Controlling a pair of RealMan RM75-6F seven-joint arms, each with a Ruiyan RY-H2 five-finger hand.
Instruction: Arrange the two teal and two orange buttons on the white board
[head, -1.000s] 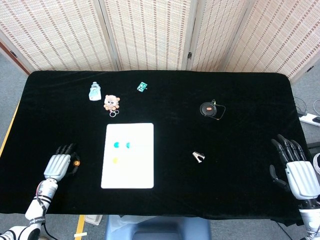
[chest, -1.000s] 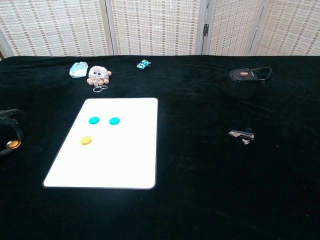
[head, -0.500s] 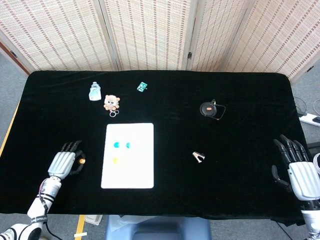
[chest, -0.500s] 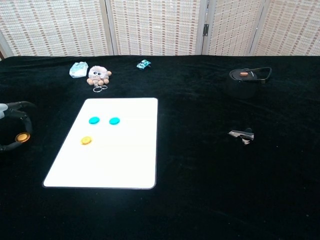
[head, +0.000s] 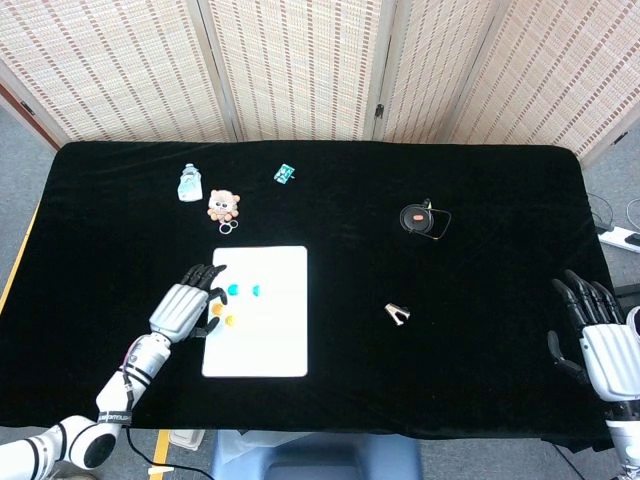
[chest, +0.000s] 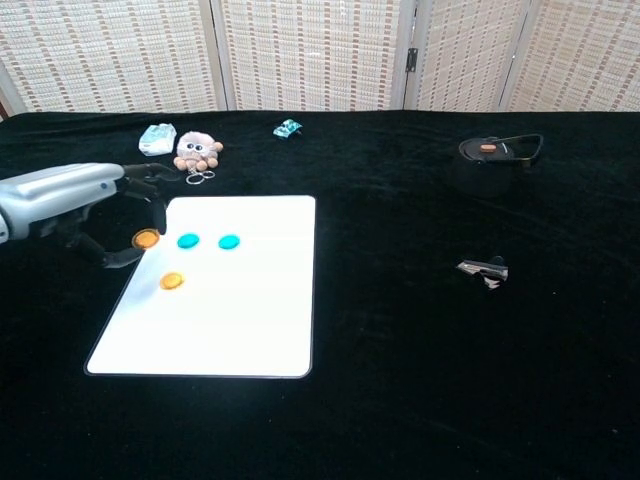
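The left hand (chest: 90, 205) pinches the second orange button (chest: 146, 239) and hangs at the nine o'clock edge of the white board (chest: 240, 320). The button sits just above the board's rim there, not yet set down. Already on the board lie two teal buttons (chest: 208, 241) side by side towards twelve o'clock, with the first orange button (chest: 172, 281) just below them, at about seven o'clock from the left teal one. The right hand (head: 603, 340) rests apart at the table's three o'clock edge, fingers spread and holding nothing.

The main risk, as I judge it, is a release too near the rim: the carried button could land half off the board and slide onto the black cloth (chest: 420, 380). Reaching further in carries its own hazard, since the lower fingers could sweep across the first orange button or nudge the nearer teal one out of line. A tilted release could also let the disc roll. The plush toy (chest: 197, 150) at twelve o'clock lies well clear.
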